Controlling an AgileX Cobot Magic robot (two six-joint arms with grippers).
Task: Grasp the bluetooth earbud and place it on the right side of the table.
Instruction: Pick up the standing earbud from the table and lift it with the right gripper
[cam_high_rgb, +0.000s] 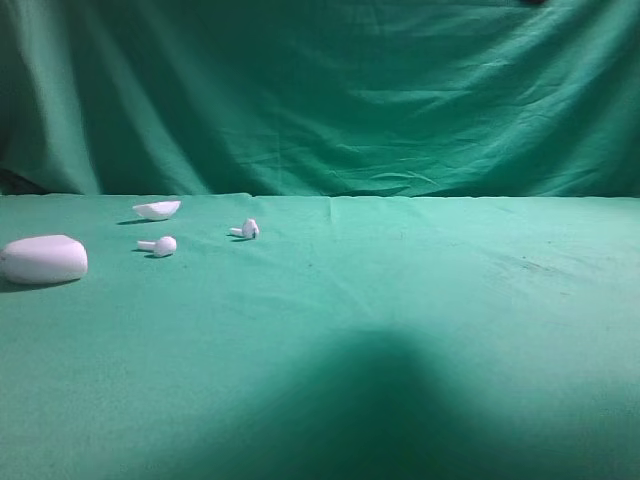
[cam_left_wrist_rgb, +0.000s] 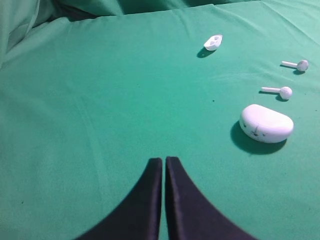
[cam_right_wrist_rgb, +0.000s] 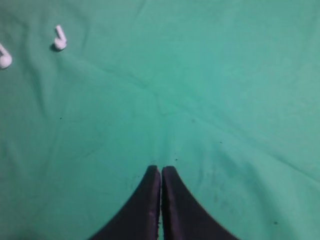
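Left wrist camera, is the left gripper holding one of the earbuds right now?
No. The left gripper is shut on nothing above bare green cloth, while the bluetooth earbud and the all-white earbud lie apart from it.

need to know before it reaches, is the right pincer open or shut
Shut. In the right wrist view the right pincer has its two dark fingers pressed together, nothing between them, above bare green table.

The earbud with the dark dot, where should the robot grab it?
Probably by the rounded head of the earbud, coming straight down from above. It lies flat on the table with its thin stem pointing left, so the head is the thickest part to pinch. The other earbud is well apart, so nothing crowds it.
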